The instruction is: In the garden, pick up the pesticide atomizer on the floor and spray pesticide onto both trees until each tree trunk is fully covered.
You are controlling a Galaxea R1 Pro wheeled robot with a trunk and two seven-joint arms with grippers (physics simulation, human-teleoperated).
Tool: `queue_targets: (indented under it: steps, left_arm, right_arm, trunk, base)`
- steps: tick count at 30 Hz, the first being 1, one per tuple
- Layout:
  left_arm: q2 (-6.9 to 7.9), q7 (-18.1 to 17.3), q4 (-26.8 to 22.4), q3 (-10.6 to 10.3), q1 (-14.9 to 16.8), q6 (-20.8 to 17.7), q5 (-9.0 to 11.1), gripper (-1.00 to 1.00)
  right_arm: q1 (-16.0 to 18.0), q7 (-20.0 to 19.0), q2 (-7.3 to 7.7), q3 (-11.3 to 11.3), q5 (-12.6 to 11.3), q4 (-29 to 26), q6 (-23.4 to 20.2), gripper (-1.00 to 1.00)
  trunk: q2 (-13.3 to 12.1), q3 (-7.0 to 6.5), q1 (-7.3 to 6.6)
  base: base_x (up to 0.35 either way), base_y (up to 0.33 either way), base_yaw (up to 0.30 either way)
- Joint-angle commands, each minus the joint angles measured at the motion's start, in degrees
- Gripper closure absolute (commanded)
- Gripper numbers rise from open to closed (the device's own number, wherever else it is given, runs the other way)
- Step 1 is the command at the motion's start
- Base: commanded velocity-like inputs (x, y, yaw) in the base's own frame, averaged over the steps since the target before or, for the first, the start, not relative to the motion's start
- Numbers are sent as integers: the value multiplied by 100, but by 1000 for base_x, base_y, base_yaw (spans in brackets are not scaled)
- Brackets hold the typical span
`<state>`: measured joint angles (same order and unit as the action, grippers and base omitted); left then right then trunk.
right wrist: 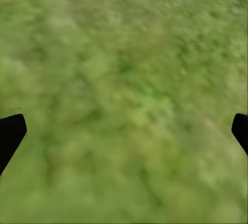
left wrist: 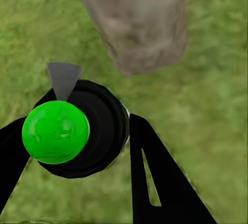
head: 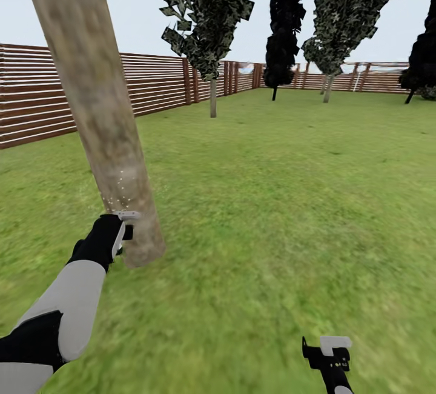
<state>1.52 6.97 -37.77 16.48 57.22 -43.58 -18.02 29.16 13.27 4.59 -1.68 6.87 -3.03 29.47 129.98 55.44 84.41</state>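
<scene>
this is an outdoor garden, rendered in a simulator: a wide green lawn (head: 272, 200) of blurry grass runs back to a brown horizontal-slat wooden fence (head: 157, 85) that closes it in along the left side and the far edge. a thick pale grey-tan tree trunk (head: 103, 109) rises from the grass close by, more trees with dark leafy crowns (head: 209, 0) stand near the fence, near-black narrow conifers (head: 286, 24) stand among them, and a pale sky (head: 130, 18) shows above.
</scene>
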Motion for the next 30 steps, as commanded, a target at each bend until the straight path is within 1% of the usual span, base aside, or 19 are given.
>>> queue_targets:
  steps: [1,4,6,10,14,19,24,25,26,27,28,29,30]
  left_arm:
    - [37,92,-2,10,0,-18,55,100]
    - [68,132,3,8,-16,-12,60,100]
    - [54,138,11,-18,-18,-10,67,100]
    - [58,143,33,1,-18,-5,62,100]
    - [59,147,29,-2,-18,-8,62,100]
    - [61,147,24,10,-26,-10,62,100]
    - [64,155,41,15,-27,-10,62,100]
    - [85,165,63,24,-40,-7,60,100]
    - [140,167,51,36,-119,-4,61,100]
    - [212,166,38,40,-182,-3,64,100]
    - [324,166,44,40,-246,-2,69,100]
    - [392,165,63,40,-281,0,74,100]
    - [413,167,84,29,-305,5,91,100]
  right_arm:
    - [2,35,-1,-17,60,4,7,-100]
    - [2,35,-2,-17,60,4,7,-100]
    - [2,35,-2,-17,60,2,7,-100]
    - [2,35,-2,-17,60,3,7,-100]
    - [2,35,4,-23,60,2,7,-100]
    - [2,35,22,-25,60,4,7,-100]
    - [2,35,9,-24,60,-5,7,-100]
    - [2,35,7,-23,60,-5,7,-100]
    - [2,35,3,-23,60,-4,7,-100]
    - [2,35,1,-22,60,-2,7,-100]
    - [2,35,-1,-21,60,-4,7,-100]
    - [2,35,-1,-20,60,-4,7,-100]
    - [2,35,-2,-21,60,-3,7,-100]
  trunk:
    - [2,5,1]
    - [2,5,1]
    - [2,5,1]
    - [2,5,1]
    - [2,5,1]
    - [2,5,1]
    - [2,5,1]
    - [2,5,1]
    - [2,5,1]
    - [2,5,1]
    - [2,5,1]
    - [2,5,1]
    - [2,5,1]
  base:
    - [229,-205,277]
    - [198,-217,276]
    - [157,-238,257]
    - [154,-239,228]
    - [157,-241,37]
    - [16,-271,0]
    - [0,-274,0]
    - [0,-274,87]
    - [0,-274,171]
    - [0,-274,209]
    - [0,-274,242]
    - [0,-274,259]
    - [5,-274,271]
